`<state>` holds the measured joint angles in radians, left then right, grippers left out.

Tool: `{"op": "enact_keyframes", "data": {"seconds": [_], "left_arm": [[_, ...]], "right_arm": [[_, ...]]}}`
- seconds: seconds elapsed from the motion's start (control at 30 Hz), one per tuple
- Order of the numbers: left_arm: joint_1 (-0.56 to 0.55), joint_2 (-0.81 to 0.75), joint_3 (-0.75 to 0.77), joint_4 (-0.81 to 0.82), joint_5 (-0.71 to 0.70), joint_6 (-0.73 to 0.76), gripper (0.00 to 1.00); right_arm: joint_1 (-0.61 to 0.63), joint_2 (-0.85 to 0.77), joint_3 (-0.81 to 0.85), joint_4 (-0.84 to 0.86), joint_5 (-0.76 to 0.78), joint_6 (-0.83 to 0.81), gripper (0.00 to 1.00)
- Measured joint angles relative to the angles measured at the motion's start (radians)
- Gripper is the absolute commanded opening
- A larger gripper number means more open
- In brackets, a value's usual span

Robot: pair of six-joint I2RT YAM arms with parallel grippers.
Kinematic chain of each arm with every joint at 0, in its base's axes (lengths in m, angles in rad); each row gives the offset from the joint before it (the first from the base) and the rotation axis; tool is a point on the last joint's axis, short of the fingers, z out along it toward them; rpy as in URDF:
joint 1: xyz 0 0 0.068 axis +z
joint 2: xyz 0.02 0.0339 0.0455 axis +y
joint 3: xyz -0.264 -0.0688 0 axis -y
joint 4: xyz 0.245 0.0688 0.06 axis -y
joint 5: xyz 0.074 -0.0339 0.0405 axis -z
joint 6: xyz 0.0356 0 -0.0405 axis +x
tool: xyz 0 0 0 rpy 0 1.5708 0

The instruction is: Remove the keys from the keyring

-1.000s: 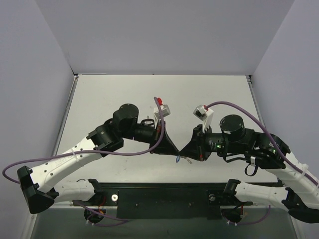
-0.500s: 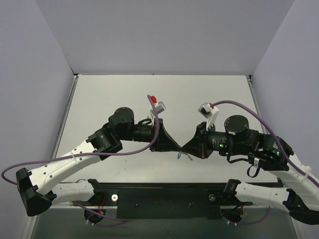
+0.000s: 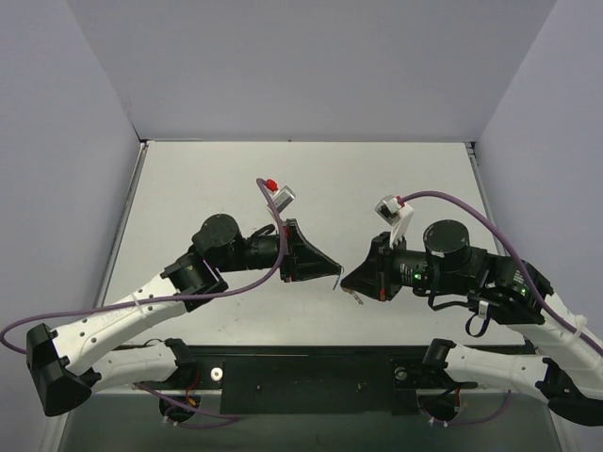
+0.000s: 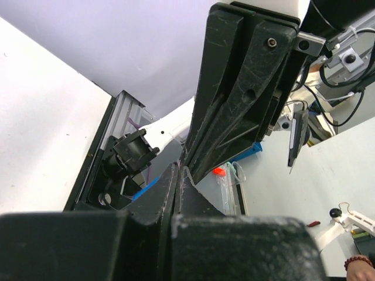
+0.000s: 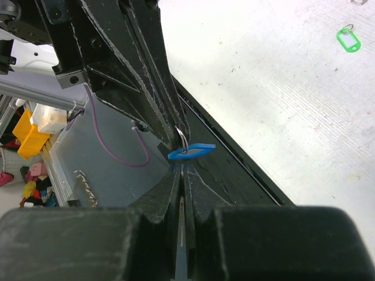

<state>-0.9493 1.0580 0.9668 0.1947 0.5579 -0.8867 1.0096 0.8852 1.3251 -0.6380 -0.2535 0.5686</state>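
The keyring is a small blue oval piece (image 5: 191, 151) hanging from a thin wire loop (image 5: 183, 139). It sits between the two gripper tips above the near middle of the table (image 3: 337, 283). My left gripper (image 3: 334, 272) is shut, with its black fingers (image 5: 167, 111) pinching the wire loop. My right gripper (image 5: 181, 171) is shut just below the blue piece. A thin silver key (image 5: 180, 234) shows edge-on between its jaws, and the key's end (image 3: 356, 299) pokes out underneath. In the left wrist view my left gripper (image 4: 177, 175) is shut tip to tip with the right fingers (image 4: 234, 111).
A small green tag with its own loop (image 5: 348, 40) lies on the white table (image 3: 188, 188), apart from both grippers. Grey walls enclose the table on three sides. The black base rail (image 3: 311, 372) runs along the near edge below the grippers.
The left arm has moved a little and its wrist has turned. The two gripper tips, pressed together a second ago, now stand slightly apart with the blue piece between them.
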Motion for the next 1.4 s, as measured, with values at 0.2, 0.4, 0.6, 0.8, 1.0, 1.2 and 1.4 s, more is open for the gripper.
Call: {"op": "enact_keyframes", "data": {"seconds": [0.2, 0.4, 0.6, 0.8, 1.0, 1.2, 1.4], "left_arm": [[0.016, -0.008, -0.017, -0.014, -0.062, -0.014, 0.0], [0.077, -0.018, -0.038, -0.088, -0.14, -0.025, 0.0], [0.121, -0.058, -0.086, -0.213, -0.22, -0.026, 0.0], [0.15, -0.111, -0.086, -0.417, -0.343, 0.022, 0.0], [0.167, -0.14, 0.004, -0.716, -0.5, 0.148, 0.0], [0.177, -0.256, 0.046, -0.908, -0.643, 0.275, 0.0], [0.179, -0.385, 0.025, -0.988, -0.766, 0.342, 0.0]], "right_arm": [[0.0, -0.016, -0.016, 0.001, 0.013, 0.005, 0.0], [0.0, -0.056, -0.061, 0.0, 0.08, 0.008, 0.0], [-0.008, -0.069, -0.103, -0.025, 0.2, 0.016, 0.0], [-0.029, -0.026, -0.13, -0.035, 0.277, 0.034, 0.0], [-0.059, 0.055, -0.16, -0.043, 0.325, 0.035, 0.0], [-0.068, 0.113, -0.187, -0.043, 0.348, 0.035, 0.0], [-0.068, 0.159, -0.207, -0.019, 0.351, 0.033, 0.0]]}}
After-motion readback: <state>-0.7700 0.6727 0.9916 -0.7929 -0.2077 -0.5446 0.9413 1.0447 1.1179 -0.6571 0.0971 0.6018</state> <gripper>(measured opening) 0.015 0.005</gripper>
